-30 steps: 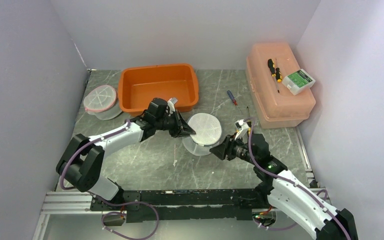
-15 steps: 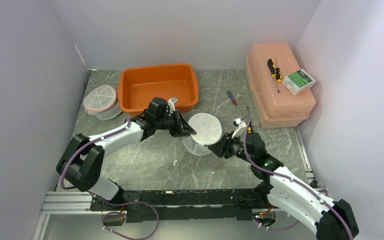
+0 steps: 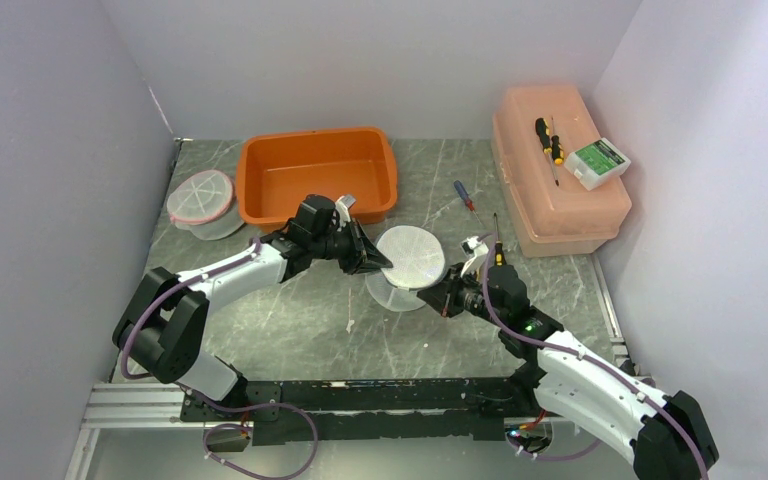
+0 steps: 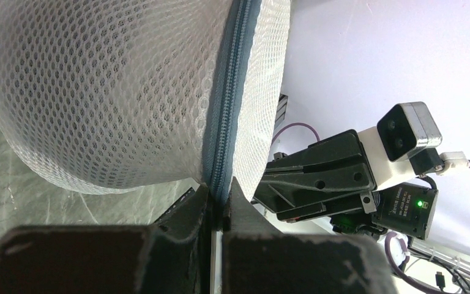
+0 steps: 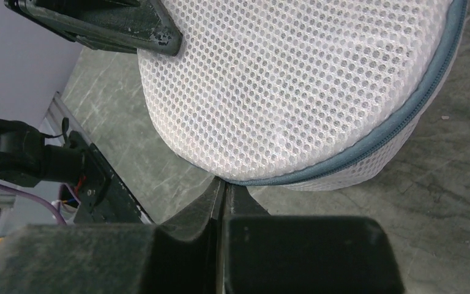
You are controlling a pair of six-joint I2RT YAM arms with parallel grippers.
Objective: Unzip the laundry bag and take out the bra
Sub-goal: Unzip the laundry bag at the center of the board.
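Left hand (image 4: 219,196), right hand (image 5: 221,185), seemingly tight on laundry bag (image 4: 110,92) zipper (image 4: 225,98).

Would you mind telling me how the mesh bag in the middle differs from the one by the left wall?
The middle bag is pinched at its edge by the left hand and right hand; the left bag sits untouched beside the orange tub. The middle bag has grey zip trim; the left bag's rim looks pink. Both are round white mesh.
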